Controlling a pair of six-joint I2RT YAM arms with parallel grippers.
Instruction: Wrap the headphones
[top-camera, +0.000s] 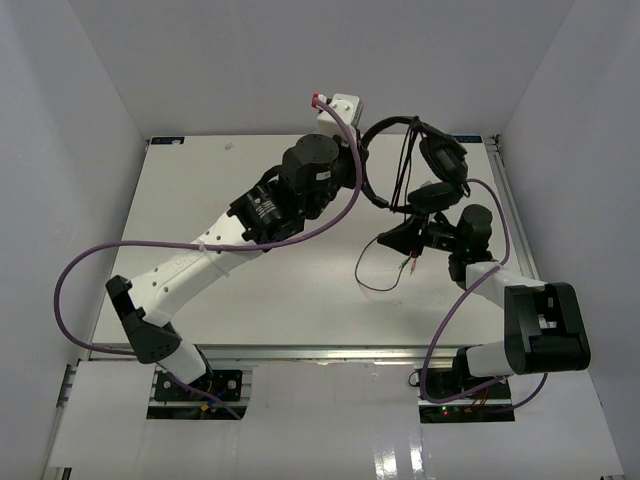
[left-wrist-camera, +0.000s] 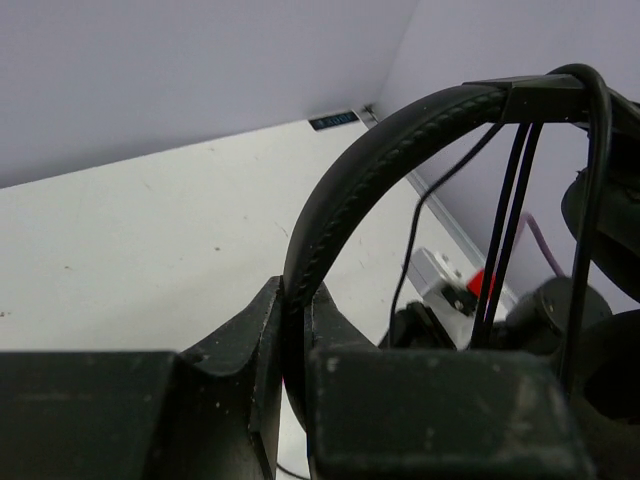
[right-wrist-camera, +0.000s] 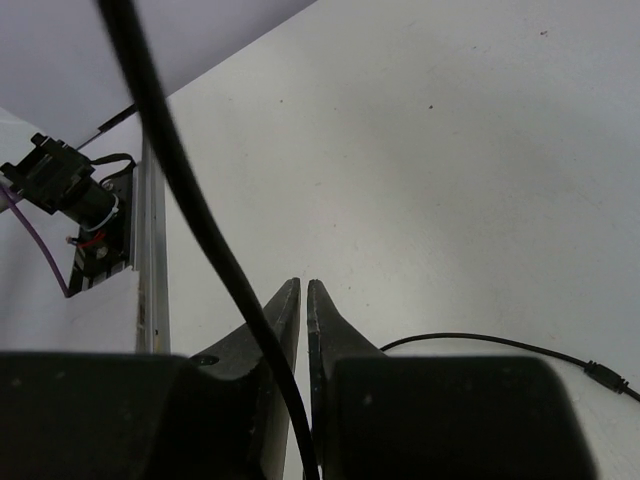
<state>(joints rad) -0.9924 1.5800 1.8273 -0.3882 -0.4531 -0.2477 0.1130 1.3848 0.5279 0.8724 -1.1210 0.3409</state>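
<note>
Headphones (top-camera: 443, 158) up over the table's (top-camera: 200, 200) far right part in your top view, cable (top-camera: 358, 272) trailing onto the table. Left wrist: your left gripper (left-wrist-camera: 295, 300) clamps the headband (left-wrist-camera: 350, 180). Right wrist: right gripper (right-wrist-camera: 303, 292) nearly closed above the table, cable across one finger; grip unclear.

**White table inside plain walls**

A white table (top-camera: 190, 180) is enclosed on three sides by pale walls (top-camera: 80, 90). A metal rail (top-camera: 510, 200) is seen along its right edge. A small dark label (left-wrist-camera: 335, 120) is fixed at its far edge.
</note>
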